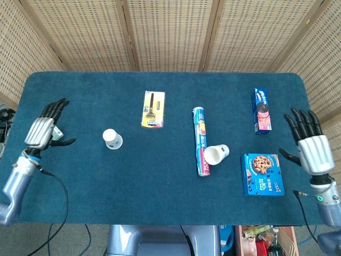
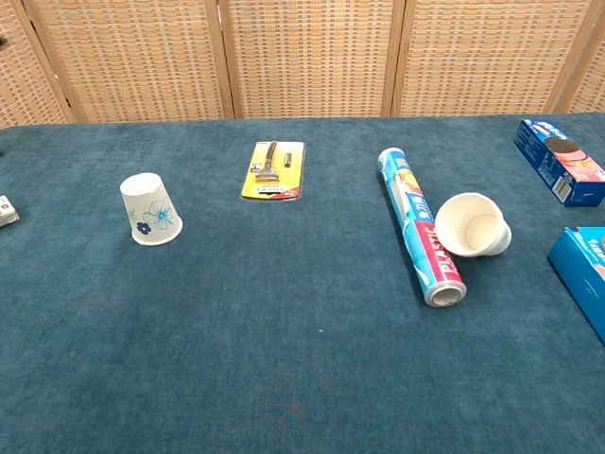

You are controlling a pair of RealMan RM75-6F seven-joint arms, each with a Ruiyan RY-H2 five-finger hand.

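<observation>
Two paper cups sit on your counter (image 1: 160,181) in the head view: an upturned cup (image 1: 112,138) stands near your left hand (image 1: 41,129), and a tipped cup (image 1: 216,154) lies touching the one plastic-wrap roll (image 1: 201,140). Your right hand (image 1: 311,150) is beside one cookie box (image 1: 262,174). Both hands' fingers are spread wide, holding nothing.

The chest view shows both cups, one razor pack (image 2: 273,169), and no hands.
</observation>
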